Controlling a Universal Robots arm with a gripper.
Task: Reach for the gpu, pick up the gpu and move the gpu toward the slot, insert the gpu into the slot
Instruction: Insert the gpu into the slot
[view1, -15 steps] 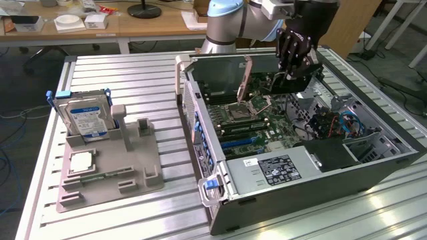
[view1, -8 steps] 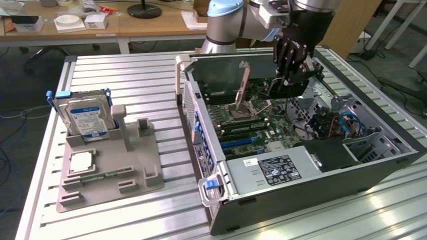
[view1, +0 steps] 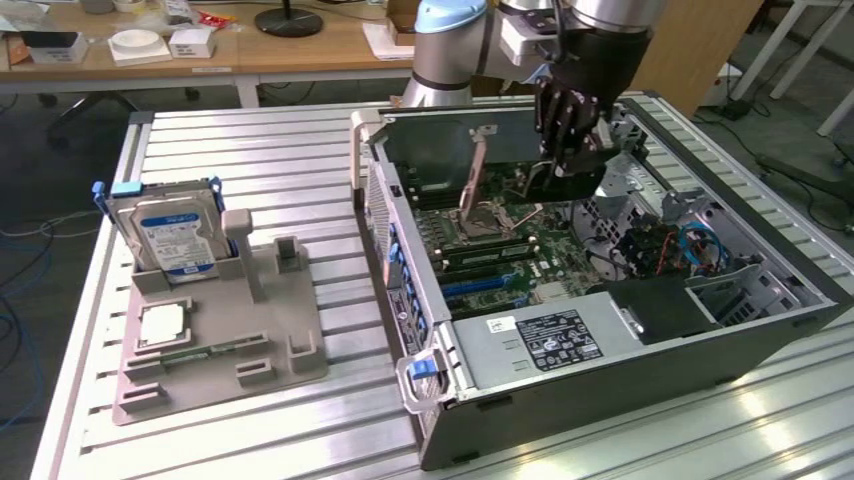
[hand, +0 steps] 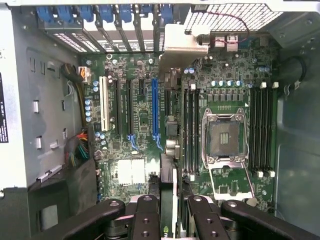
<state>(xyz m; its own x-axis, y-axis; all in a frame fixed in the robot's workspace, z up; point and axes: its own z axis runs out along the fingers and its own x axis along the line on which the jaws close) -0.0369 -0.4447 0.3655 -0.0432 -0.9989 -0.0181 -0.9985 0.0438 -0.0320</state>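
1. The claw hangs inside the open computer case, above the motherboard.
2. The gpu stands edge-on between the claw's fingers, which are closed on it; most of the card is hidden by them.
3. It is held over the motherboard, just beside the long blue slot.
4. On the worktop, a hard drive stands upright in a grey tray beside the case.

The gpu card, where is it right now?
The gpu is held edge-on in the gripper above the motherboard inside the open computer case, on the exterior view's right.
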